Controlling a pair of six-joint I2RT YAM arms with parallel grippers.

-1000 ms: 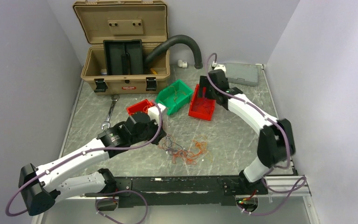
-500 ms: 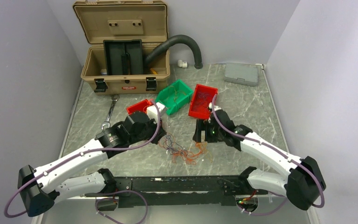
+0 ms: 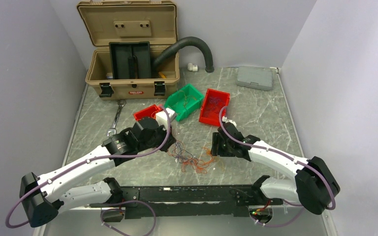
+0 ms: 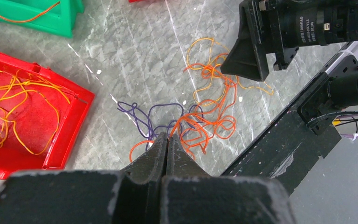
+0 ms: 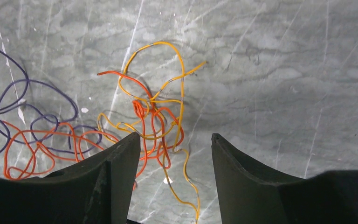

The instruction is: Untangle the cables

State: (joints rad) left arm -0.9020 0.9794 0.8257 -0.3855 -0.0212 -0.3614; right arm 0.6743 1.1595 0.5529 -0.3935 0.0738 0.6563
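The left claw (image 4: 167,142) rises from 6 o'clock, its two dark fingers pressed together and pinching orange strands at the near edge of the cables (image 4: 205,119). The cables are a loose orange, yellow and purple tangle lying mid-frame on the grey marbled counter (image 4: 135,60). The black right claw (image 4: 244,56) hangs over the tangle's far loops at 1 o'clock. A red bin (image 4: 67,128) holding yellow strands sits at 9 o'clock, a green bin (image 4: 51,21) at 11 and a black rail (image 4: 279,149) at 4.

The desk (image 3: 256,128) is smooth and grey marble-patterned, with a faint sheen. The cables (image 5: 154,116) wear smooth, slightly glossy plastic-looking insulation. The green bin (image 3: 184,101) is glossy plastic, the toolbox (image 3: 128,91) matt tan plastic, the wrench (image 3: 115,118) bright bare metal, and the right end effector (image 5: 175,137) has matt black fingers (image 5: 116,172).
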